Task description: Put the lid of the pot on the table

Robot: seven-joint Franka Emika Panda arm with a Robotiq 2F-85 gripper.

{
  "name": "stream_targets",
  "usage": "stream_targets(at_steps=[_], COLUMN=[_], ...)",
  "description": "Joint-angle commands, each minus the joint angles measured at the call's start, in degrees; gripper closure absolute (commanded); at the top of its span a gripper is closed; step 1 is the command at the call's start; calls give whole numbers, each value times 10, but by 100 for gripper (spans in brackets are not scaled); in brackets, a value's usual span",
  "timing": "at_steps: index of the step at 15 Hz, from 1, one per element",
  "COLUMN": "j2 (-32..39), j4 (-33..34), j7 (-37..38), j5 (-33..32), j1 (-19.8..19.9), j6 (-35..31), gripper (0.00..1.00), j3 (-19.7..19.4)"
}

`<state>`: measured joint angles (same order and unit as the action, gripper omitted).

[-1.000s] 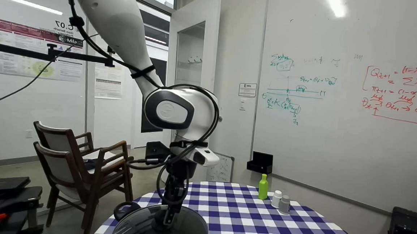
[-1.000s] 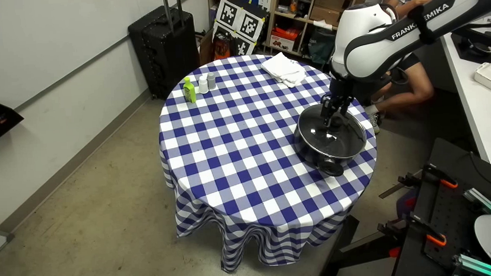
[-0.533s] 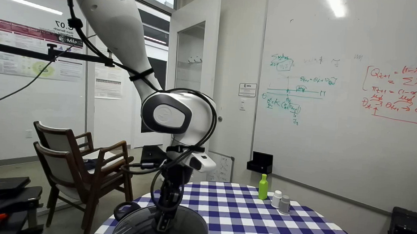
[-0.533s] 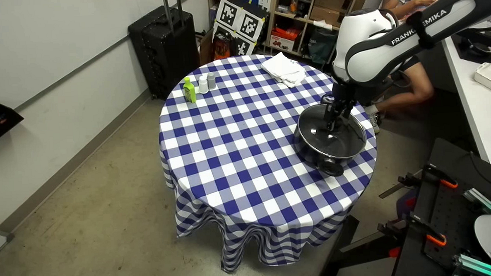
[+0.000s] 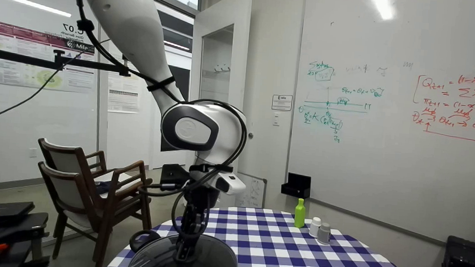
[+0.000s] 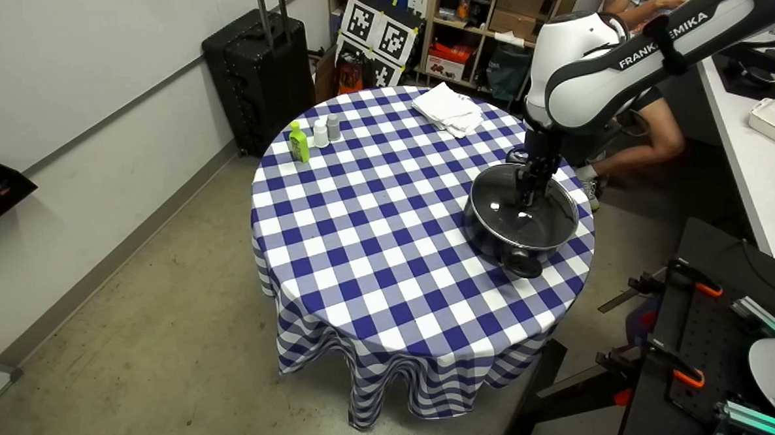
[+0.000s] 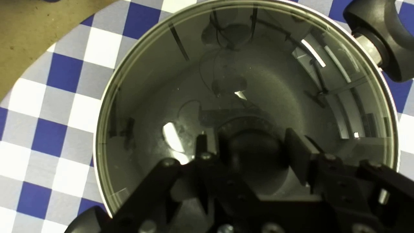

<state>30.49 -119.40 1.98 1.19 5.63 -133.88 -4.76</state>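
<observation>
Straddling the knob (image 7: 258, 157): in the wrist view the hand (image 7: 254, 145) has its two fingers (image 7: 299, 158) one on each side of it, so the middle of the lid (image 7: 239, 100) lies directly between them.
Hand state: the fingers stand apart, and the knob seems to fill most of the gap; whether they press on it I cannot tell, because this place is very dark.
Lid: it rests on the pot (image 6: 487, 242), below the hand, and looks level; it is not yet on the desk (image 6: 362, 232).
Long axis: the lid is round and has none, so the knob alone decides where to hold.
Wrist view corners: one handle (image 7: 385, 40) is at the upper right, a second handle (image 7: 87, 220) shows partly at the lower left; the fingertips are well apart from both.
Coming move: in my judgement, a firm squeeze, then a lift straight up until the lid is free of the pot, and only after this a move sideways.
Checkered desk: the pot stands near its edge, and in an exterior view its larger part spreads from there towards the green bottle (image 6: 299, 144); I think this side suits the lid better.
Risk: a squeeze off the middle could tilt the lid.
</observation>
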Motion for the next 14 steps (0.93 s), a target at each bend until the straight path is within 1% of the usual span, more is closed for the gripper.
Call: stream_targets(at_steps=[1, 5, 8, 14], j2=[-1, -8, -32, -67], j4=[-1, -3, -8, -10], j7=[-5, -2, 1, 21], j5=[-3, -3, -4, -39], j1=[-1, -3, -7, -41], j6=[1, 8, 20, 30], gripper=[75, 75, 75, 75], j3=[1, 1, 1, 3])
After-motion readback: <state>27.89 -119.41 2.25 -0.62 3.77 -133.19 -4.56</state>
